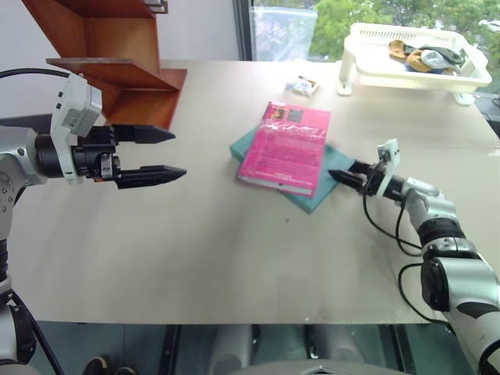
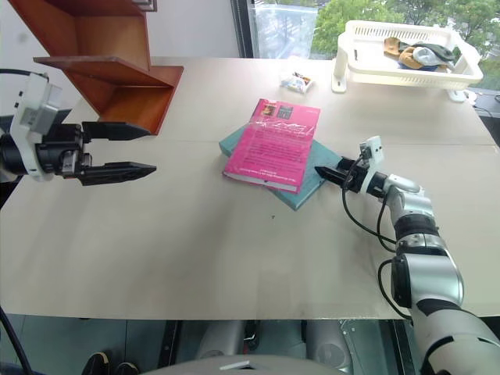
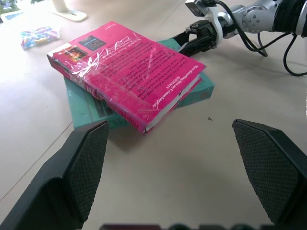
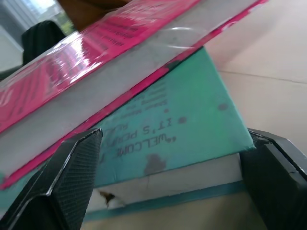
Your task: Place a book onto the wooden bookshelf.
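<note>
The pink book (image 1: 285, 148) lies flat mid-table, stacked askew on a teal-green book (image 1: 316, 195). My right gripper (image 1: 337, 175) is low over the table at the stack's right corner, open. In the right wrist view its fingers (image 4: 72, 177) stand either side of the teal book's (image 4: 182, 124) corner, with the pink book's (image 4: 96, 52) edge above. My left gripper (image 1: 180, 153) hovers open and empty to the left of the books, pointing toward them. The wooden bookshelf (image 1: 117, 70) stands at the table's far left, just behind my left gripper.
A white plastic basket (image 1: 414, 58) with some items stands at the far right corner. A small wrapped packet (image 1: 301, 86) lies behind the books. The table's near edge runs along the front.
</note>
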`<state>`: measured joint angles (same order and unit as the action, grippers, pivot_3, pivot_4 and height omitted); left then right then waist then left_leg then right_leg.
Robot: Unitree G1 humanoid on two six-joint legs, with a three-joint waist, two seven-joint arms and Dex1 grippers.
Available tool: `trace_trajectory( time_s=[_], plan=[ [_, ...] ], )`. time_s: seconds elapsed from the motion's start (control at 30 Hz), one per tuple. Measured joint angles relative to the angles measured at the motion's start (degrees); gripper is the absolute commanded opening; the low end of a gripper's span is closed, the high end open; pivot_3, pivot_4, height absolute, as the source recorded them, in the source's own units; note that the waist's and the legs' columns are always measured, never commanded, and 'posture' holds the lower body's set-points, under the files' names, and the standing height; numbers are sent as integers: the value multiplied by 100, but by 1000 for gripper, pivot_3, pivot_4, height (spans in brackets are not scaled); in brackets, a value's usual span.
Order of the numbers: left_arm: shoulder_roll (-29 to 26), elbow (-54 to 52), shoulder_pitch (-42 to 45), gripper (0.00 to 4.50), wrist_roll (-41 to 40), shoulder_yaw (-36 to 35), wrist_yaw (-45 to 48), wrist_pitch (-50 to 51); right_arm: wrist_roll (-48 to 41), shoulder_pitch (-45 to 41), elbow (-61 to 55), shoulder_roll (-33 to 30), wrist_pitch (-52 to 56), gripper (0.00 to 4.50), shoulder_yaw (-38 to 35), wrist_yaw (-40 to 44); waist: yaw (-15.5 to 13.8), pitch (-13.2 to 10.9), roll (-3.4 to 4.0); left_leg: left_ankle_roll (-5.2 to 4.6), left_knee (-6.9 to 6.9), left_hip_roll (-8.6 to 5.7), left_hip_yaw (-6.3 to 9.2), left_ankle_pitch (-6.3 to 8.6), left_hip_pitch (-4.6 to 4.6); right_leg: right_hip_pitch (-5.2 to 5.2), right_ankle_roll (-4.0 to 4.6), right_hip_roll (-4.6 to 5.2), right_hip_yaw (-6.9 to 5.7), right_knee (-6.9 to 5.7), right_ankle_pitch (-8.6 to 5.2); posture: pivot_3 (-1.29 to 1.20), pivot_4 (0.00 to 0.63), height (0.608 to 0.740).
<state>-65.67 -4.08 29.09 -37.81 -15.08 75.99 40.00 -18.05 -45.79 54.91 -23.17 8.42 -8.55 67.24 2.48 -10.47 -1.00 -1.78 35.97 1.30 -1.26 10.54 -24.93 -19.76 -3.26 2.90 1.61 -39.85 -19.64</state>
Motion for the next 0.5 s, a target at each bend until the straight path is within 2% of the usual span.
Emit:
trace_trajectory(
  time_s=[0.13,0.37,0.5],
  plan=[
    [-7,1,-27,4444,48,0,-6,-7,7,254,-379,26,15,4500,172,373,1,0,0,0,0,0,0,0,2,2,0,0,0,0,0,0,150,740],
    [-7,5,-46,4444,57,1,-18,-34,140,499,-929,111,-13,4500,520,558,2,1,-1,0,0,1,1,0,5,2,0,0,0,-2,0,0,150,740],
    [-7,14,-49,4444,63,16,-19,-46,60,449,-914,180,45,4500,392,207,0,1,-1,1,0,1,1,0,7,4,0,1,0,-5,0,0,150,740]
  ],
)
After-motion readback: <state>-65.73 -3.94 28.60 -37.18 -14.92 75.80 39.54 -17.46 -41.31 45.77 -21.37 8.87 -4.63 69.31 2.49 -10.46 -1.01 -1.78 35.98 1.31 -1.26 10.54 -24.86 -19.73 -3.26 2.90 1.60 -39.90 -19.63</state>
